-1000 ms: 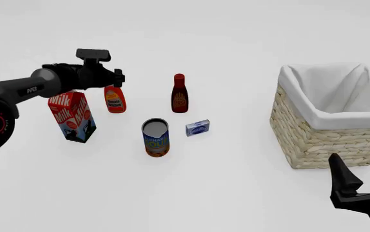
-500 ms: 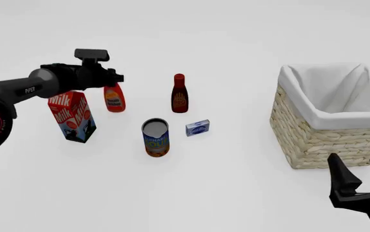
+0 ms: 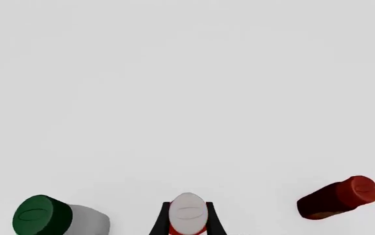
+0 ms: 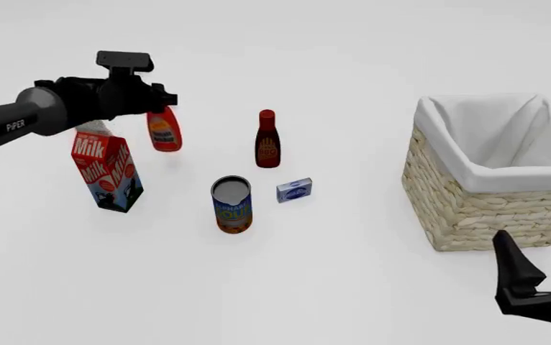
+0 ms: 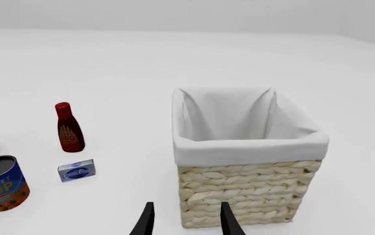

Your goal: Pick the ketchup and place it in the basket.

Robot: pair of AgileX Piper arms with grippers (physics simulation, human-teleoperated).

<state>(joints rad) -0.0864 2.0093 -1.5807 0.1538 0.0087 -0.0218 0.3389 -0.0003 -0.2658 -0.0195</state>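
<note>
The left gripper (image 4: 157, 100) is pinched on the ketchup (image 4: 163, 131) near its white cap, and the bottle hangs tilted, apparently clear of the counter (image 4: 333, 273), though the front view leaves that a little uncertain. It sits just beside the milk carton (image 4: 106, 171) and left of the dark-red bottle (image 4: 267, 139). A soup can (image 4: 231, 205) and a small blue box (image 4: 295, 190) stand nearer. The basket (image 4: 487, 208) is well apart on the right, with the right gripper (image 4: 542, 267) spread wide just in front of it, holding nothing.
</note>
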